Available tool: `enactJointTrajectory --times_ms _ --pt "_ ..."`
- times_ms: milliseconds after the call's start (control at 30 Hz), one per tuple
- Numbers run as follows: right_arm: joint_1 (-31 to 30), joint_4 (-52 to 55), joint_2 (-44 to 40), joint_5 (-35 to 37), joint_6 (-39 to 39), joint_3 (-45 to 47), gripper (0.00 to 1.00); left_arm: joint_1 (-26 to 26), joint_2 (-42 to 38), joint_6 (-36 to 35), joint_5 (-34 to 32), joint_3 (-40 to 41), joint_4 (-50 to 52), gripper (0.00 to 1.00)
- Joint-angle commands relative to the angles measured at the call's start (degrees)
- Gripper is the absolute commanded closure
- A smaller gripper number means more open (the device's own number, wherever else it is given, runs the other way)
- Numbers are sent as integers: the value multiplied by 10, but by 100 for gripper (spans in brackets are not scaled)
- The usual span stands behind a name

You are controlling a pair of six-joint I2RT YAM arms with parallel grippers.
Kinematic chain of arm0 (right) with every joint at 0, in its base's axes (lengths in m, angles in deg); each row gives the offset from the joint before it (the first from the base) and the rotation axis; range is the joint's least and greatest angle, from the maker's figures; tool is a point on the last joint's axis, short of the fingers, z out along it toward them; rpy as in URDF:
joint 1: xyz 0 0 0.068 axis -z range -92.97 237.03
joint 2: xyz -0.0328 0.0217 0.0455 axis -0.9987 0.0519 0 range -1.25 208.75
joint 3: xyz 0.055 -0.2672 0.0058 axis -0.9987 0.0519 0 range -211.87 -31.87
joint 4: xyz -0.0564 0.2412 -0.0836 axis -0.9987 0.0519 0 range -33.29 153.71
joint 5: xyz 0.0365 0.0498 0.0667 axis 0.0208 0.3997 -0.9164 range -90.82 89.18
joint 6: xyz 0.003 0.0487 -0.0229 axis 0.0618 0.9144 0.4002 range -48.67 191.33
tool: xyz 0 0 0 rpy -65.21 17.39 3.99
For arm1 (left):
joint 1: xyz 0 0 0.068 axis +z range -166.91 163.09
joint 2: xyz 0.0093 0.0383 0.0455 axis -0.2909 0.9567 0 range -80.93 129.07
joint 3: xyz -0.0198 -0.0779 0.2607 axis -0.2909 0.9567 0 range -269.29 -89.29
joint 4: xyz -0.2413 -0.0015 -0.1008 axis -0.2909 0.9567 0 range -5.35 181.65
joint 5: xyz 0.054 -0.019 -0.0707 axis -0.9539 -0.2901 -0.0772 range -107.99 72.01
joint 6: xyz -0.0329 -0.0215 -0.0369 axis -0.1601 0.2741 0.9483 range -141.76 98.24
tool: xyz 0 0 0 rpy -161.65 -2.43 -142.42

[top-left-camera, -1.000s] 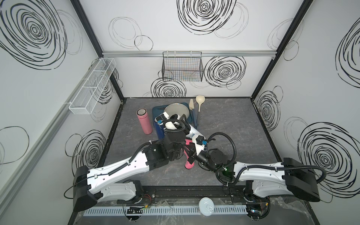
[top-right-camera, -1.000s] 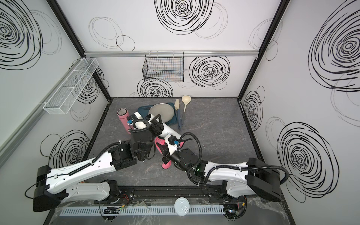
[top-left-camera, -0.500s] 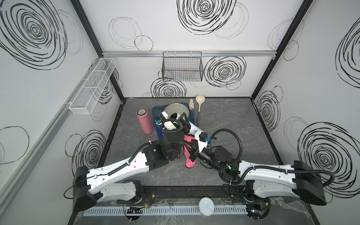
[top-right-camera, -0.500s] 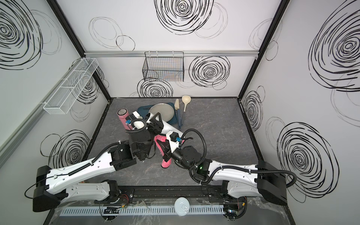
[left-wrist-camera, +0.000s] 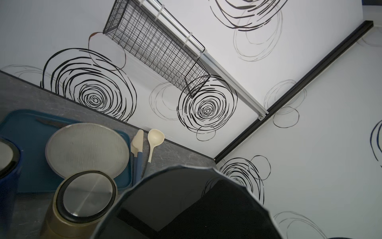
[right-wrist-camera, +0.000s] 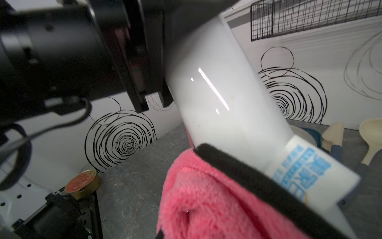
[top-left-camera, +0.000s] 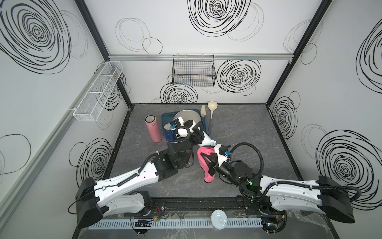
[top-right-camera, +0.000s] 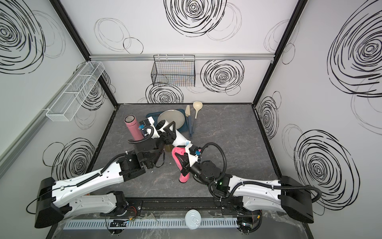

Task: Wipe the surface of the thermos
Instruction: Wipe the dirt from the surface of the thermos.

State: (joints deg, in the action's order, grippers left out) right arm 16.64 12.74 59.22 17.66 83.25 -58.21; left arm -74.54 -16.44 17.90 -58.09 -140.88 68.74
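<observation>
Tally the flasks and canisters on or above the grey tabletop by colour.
Pink thermos: 1
White thermos: 1
Dark blue canister: 1
Gold canister: 1
Total: 4

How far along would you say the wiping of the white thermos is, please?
Done: the left pincer holds the white thermos tilted, and the right pincer grips the pink cloth. In hand: the cloth presses against the thermos near its labelled end. Left: the rest of the body. How much is already wiped cannot be told.
</observation>
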Motion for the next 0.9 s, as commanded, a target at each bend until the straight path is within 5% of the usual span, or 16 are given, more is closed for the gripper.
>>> enactJointTrajectory --times_ms 0,333,667,867 --pt "7 -27 2 30 -15 -43 100 -10 -23 -53 63 -2 -45 100" --pt "26 -29 -82 139 65 120 100 8 -5 -151 126 28 -151 100" --pt "30 -12 -55 30 14 7 100 20 -23 -252 213 96 -280 100" --pt "66 -43 1 64 97 82 100 29 -36 -327 323 124 -319 100"
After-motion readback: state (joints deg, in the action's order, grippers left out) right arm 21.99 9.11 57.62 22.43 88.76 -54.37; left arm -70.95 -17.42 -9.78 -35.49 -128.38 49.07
